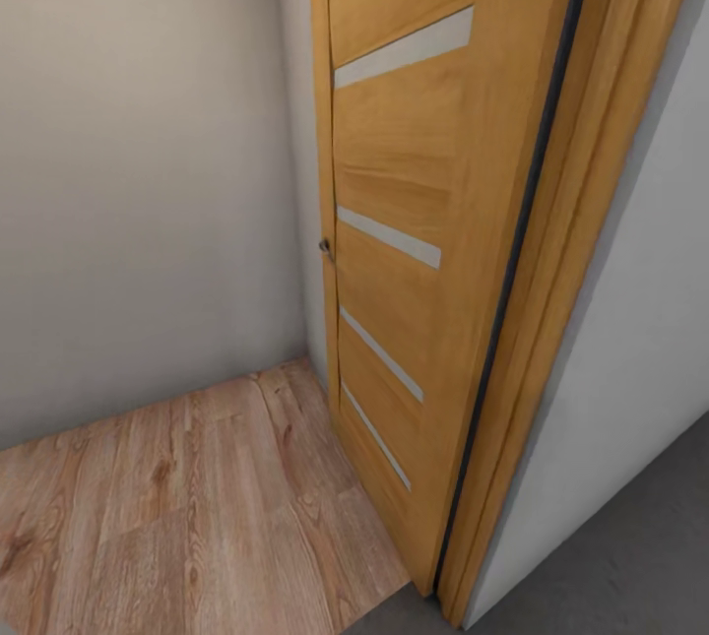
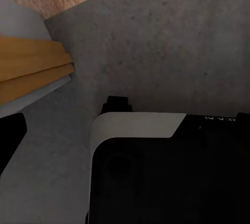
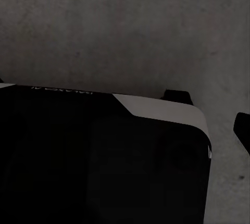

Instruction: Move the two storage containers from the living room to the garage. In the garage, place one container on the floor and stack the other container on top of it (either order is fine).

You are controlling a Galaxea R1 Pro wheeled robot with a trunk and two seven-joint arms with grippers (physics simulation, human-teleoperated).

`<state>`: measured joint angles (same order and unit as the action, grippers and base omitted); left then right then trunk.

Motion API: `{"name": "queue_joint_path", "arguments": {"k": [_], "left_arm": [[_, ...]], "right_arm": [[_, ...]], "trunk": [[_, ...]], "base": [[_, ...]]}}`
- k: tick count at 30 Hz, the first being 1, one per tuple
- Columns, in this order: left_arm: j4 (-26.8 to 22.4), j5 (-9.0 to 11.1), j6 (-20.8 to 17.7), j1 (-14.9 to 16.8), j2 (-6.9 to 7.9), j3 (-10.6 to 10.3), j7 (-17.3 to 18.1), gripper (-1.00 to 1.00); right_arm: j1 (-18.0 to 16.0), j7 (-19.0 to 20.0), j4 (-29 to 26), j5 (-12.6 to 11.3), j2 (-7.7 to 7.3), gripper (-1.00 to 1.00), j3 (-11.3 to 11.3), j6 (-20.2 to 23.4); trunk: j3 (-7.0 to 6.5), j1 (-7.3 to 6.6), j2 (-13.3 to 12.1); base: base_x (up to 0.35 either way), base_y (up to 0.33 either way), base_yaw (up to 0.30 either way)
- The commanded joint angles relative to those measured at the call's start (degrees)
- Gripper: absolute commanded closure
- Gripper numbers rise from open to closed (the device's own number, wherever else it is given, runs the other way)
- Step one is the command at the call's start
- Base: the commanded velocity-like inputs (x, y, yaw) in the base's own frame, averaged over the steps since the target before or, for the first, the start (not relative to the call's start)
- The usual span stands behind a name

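The two storage containers are out of view. I stand at a doorway where light wood plank flooring [image 1: 177, 507] meets the dark grey concrete floor [image 1: 630, 556] of the garage. Both wrist views look down on that concrete floor [image 2: 172, 41] [image 3: 125, 26] past my own black and white base [image 2: 166, 177] [image 3: 99, 156]. A dark fingertip [image 2: 9, 140] shows at the edge of the left wrist view, and another fingertip [image 3: 242, 127] at the edge of the right wrist view. Nothing is seen held.
An orange-brown wooden door [image 1: 423, 222] with pale glass strips stands swung open against its frame [image 1: 551, 340]. A pale wall [image 1: 138, 172] closes the corner behind it, and a white wall [image 1: 640, 320] runs to the right. The frame's foot [image 2: 31, 67] lies close beside my base.
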<state>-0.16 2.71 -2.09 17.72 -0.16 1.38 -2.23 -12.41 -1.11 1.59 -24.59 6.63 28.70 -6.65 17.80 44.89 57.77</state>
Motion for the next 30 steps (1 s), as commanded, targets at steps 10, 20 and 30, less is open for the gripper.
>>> {"name": "queue_joint_path", "arguments": {"k": [10, 20, 30], "left_arm": [[-0.06, 0.33, -0.17, 0.04, -0.01, 0.11, -0.14, -1.00], [-0.03, 0.40, -0.18, 0.04, -0.01, 0.11, -0.14, -1.00], [-0.02, 0.31, -0.18, 0.04, 0.00, 0.11, -0.14, -1.00]], "right_arm": [[-0.07, -0.11, 0.17, -0.46, 0.05, -1.00, 0.48, -0.29], [-0.07, -0.06, 0.17, -0.46, 0.05, -1.00, 0.48, -0.29], [-0.07, -0.10, 0.17, -0.46, 0.05, -1.00, 0.48, -0.22]], "trunk": [[0.07, 0.01, 0.04], [0.07, 0.01, 0.04], [0.07, 0.01, 0.04]], "base": [[0.007, 0.000, 0.000], [0.000, -0.009, 0.000], [0.000, -0.239, 0.000]]}}
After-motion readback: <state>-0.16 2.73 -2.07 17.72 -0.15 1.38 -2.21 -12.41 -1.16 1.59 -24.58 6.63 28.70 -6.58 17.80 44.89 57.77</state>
